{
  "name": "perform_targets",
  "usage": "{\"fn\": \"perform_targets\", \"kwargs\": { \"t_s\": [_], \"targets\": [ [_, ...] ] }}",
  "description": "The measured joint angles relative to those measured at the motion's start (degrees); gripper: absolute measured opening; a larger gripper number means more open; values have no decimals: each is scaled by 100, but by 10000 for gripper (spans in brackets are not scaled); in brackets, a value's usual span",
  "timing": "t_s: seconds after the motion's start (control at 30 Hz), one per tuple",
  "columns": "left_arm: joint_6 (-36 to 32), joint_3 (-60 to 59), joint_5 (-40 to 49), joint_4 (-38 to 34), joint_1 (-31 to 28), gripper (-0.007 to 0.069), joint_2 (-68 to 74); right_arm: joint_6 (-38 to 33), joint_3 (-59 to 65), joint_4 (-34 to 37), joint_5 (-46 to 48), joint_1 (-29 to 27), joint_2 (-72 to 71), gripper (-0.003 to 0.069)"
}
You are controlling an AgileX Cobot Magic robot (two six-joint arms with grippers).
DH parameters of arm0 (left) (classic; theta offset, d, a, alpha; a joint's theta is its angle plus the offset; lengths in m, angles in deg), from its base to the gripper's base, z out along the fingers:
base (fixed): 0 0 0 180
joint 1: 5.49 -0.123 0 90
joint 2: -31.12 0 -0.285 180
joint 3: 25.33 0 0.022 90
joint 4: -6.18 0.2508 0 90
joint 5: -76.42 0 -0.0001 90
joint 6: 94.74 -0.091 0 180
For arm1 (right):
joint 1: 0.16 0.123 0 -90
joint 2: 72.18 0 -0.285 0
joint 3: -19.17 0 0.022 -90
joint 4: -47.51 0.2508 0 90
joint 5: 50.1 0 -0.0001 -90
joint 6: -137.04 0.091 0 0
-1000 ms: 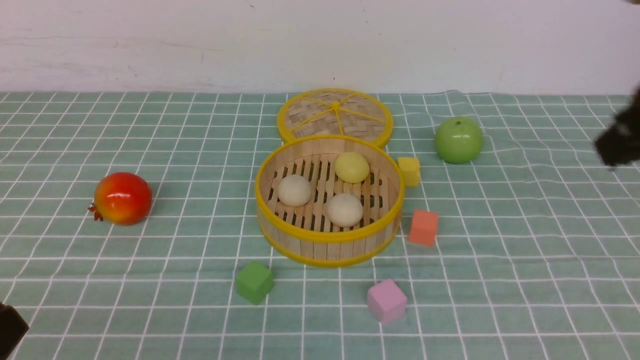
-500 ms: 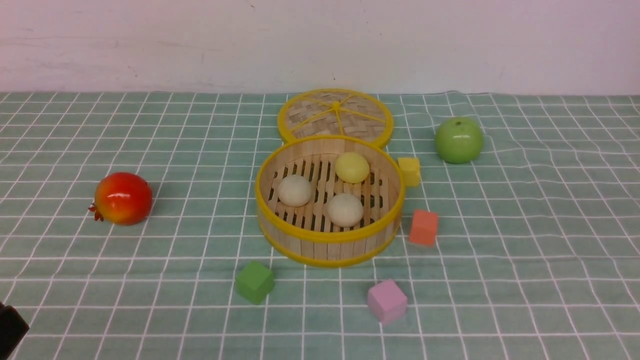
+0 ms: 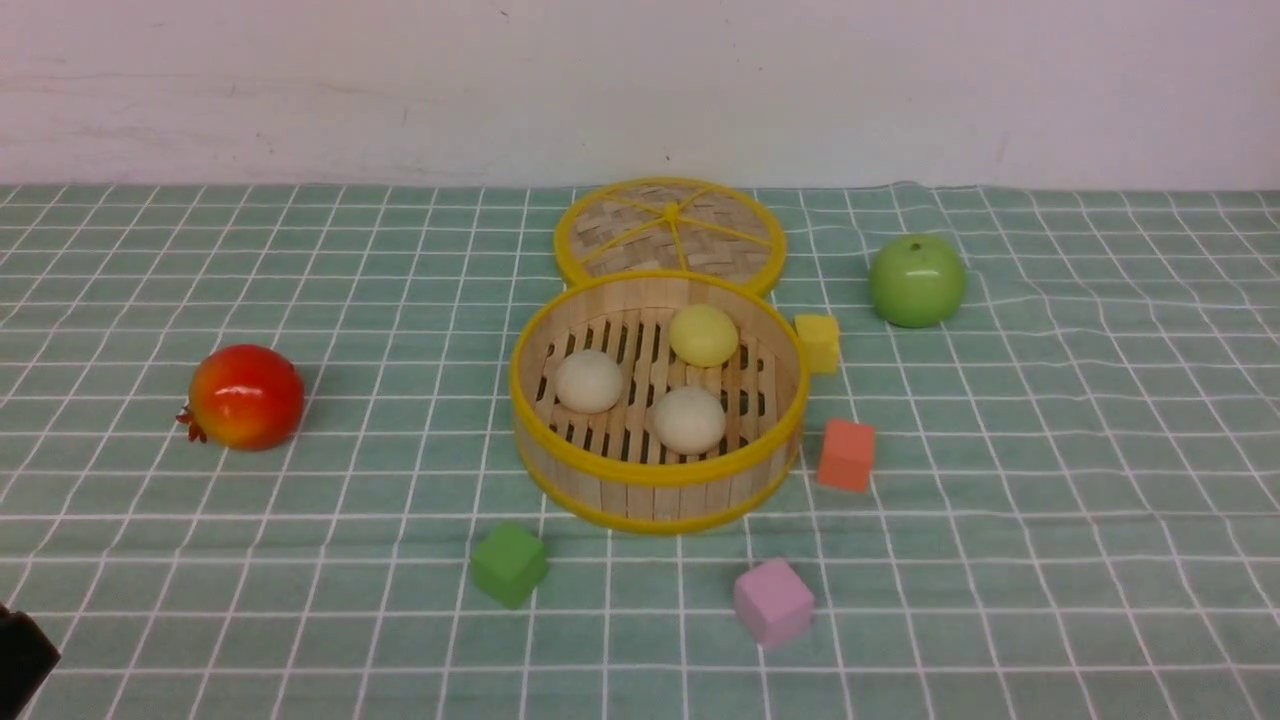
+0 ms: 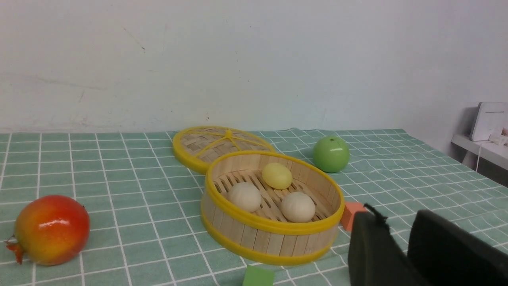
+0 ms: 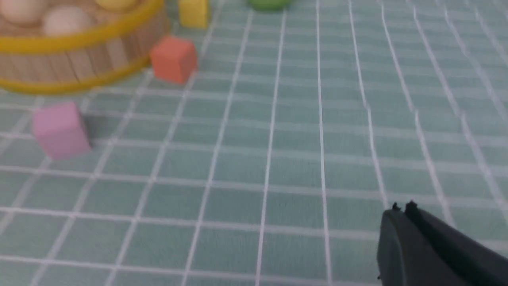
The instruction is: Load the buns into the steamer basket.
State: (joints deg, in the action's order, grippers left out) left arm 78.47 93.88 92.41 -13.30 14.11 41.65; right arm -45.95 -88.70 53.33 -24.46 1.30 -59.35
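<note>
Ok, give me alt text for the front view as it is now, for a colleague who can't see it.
Three buns, two cream-white and one pale yellow, sit inside a round bamboo steamer basket on a green checked cloth. The woven lid lies behind it; a red fruit is to the left, a green apple right, four coloured cubes nearby.

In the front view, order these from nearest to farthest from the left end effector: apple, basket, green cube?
1. Green cube: near side, left of centre.
2. Basket: middle, beyond the cube.
3. Apple: far side, right of the basket.
</note>
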Motion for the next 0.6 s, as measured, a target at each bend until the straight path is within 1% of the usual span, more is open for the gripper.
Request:
{"fn": "perform_targets", "kwargs": {
  "t_s": [0.07,0.1,0.3,0.6],
  "targets": [
    [0,0,0,0,0,144,0,121,513,-16,-156,-34,-292,-20],
    [0,0,0,0,0,144,0,133,549,-26,-162,-43,-342,-20],
    [0,0,-1,-5,0,146,5,253,588,-205,-335,-79,-562,-20],
    [0,0,-1,-5,0,155,5,299,588,-228,-345,-108,-562,-20]
  ]
}}
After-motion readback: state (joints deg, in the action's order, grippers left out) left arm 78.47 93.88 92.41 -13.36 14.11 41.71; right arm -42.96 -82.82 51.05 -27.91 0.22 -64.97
